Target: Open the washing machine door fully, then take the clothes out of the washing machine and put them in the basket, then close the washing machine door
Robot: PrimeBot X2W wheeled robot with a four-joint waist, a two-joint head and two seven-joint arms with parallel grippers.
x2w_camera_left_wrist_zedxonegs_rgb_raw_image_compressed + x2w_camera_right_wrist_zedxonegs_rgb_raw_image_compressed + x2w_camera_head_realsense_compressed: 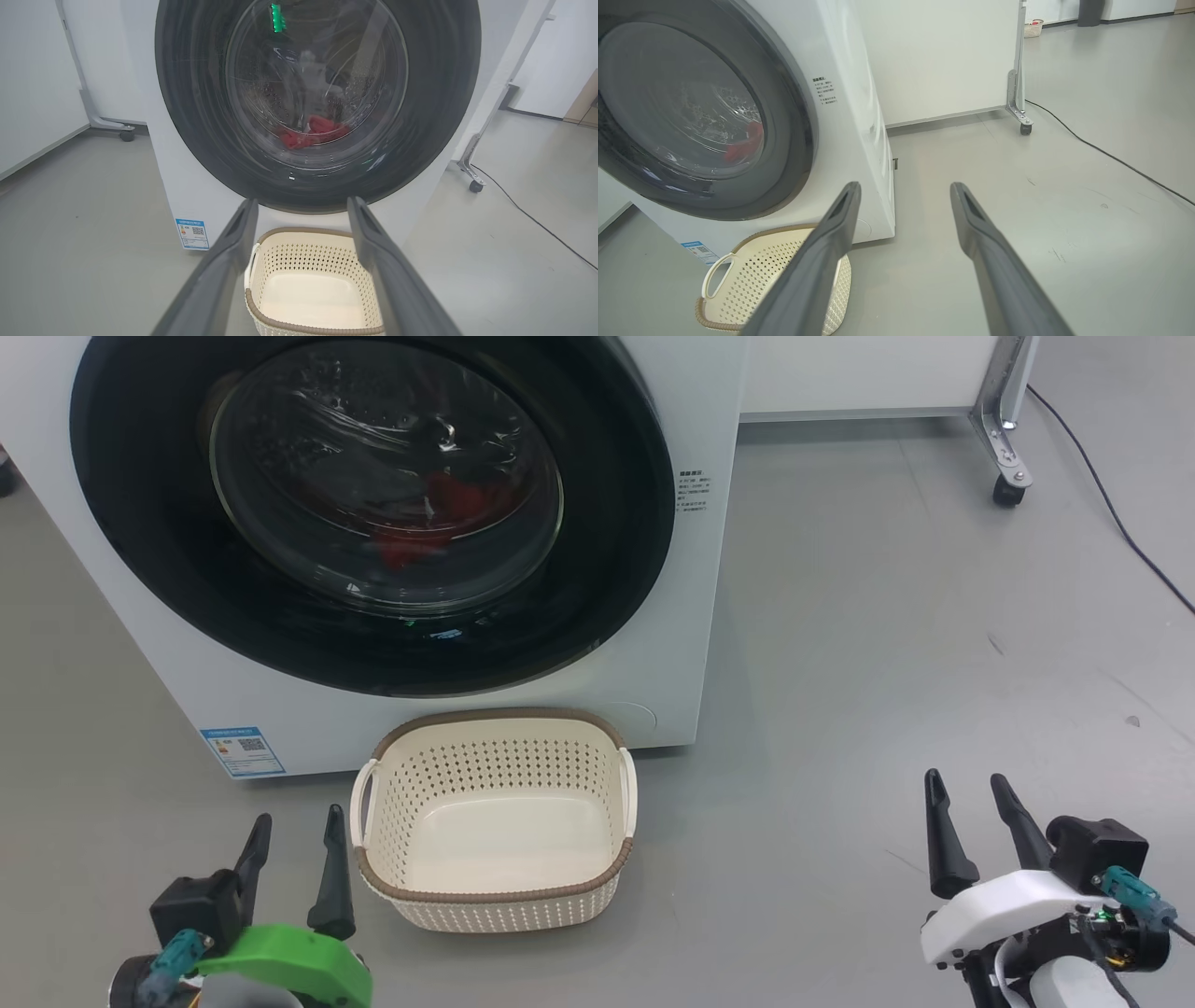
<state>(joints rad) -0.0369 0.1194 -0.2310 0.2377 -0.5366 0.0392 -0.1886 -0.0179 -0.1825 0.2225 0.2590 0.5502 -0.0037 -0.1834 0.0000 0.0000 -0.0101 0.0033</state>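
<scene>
The big, round, shiny black washing machine door (140, 541) is shut flat against the tall white washing machine (709, 616). I think the door is hard, a bit heavy and slippery, so pinching its smooth glass would not work. The place to pull is at its rim, but I cannot see a handle or notch.

The soft bright red clothes (439, 509) lie low inside the drum, behind the glass. They look light and floppy. One pinch on a bunched-up fold should lift them, though a hanging end might catch on the way out.

The small cream plastic basket with holes and a brown rim (495, 721) sits empty on the floor, just in front of the machine and under the door. It looks light and might slide if bumped.

The left fingers (333, 868) are spread apart, holding nothing, just beside the basket. The right fingers (945, 845) are spread too, well off to the side.

The smooth grey floor (840, 663) has lots of room. A thin black cable (1111, 504) and a metal leg on a wheel (1004, 439) are far back on the right.
</scene>
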